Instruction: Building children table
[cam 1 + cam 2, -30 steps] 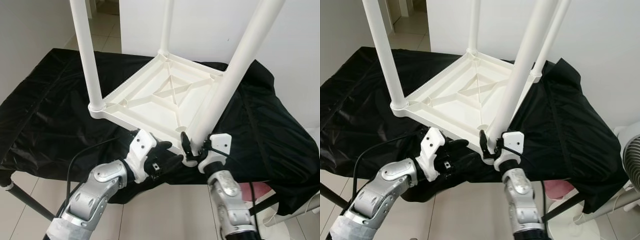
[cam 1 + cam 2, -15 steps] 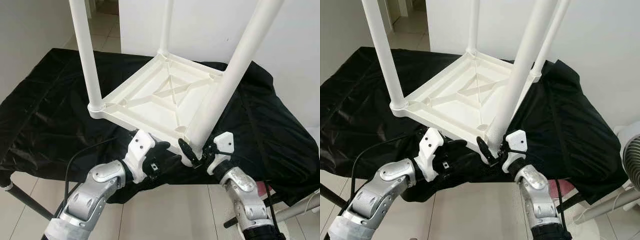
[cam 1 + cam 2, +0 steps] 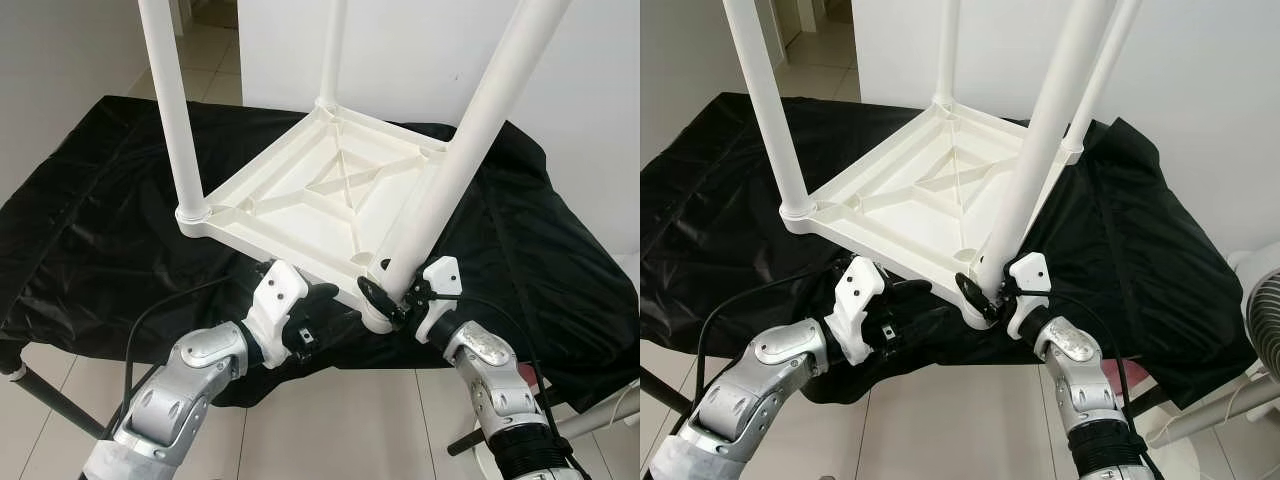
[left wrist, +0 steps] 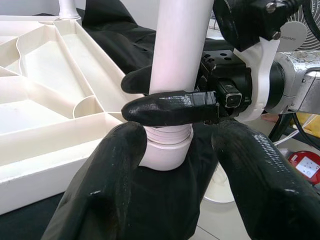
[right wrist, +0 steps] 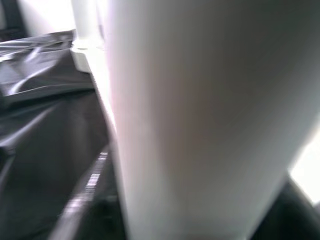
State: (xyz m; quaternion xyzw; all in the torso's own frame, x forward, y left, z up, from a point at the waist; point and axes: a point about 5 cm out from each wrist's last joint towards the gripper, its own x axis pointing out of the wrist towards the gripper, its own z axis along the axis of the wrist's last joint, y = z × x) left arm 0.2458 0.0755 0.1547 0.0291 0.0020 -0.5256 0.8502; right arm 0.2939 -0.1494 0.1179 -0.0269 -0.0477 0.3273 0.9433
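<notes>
The white plastic table top (image 3: 330,205) lies upside down on a black cloth (image 3: 90,240), with its ribbed underside facing up. Its nearest corner stops just short of the front edge of the cloth. Four white legs stand up from its corners: one at about 9 o'clock of the top (image 3: 172,110), one at 12 o'clock (image 3: 332,50), one at 3 o'clock, seen better from the right eye (image 3: 1102,75), and the nearest leg (image 3: 455,170) at 6 o'clock, which leans toward the upper right.

The right gripper (image 3: 392,298) is closed around the nearest leg just above its socket (image 3: 378,318). The head views show only a black finger against the foot of the leg. The left wrist view makes it clearer: one finger (image 4: 172,107) crosses the front of the leg and the other shows behind it, so the leg is clamped between them. In the right wrist view the leg (image 5: 200,115) is a big blurred white column very close to the camera, with the cloth dark beside it.

The left gripper (image 3: 325,310) is at about 9 o'clock of the socket, under the front edge of the top. Its fingers (image 4: 107,180) are spread wide, one on each side of the socket, and hold nothing.

At 4 o'clock on the tiled floor (image 3: 940,420), the right eye view shows a part of a white fan (image 3: 1255,300).
</notes>
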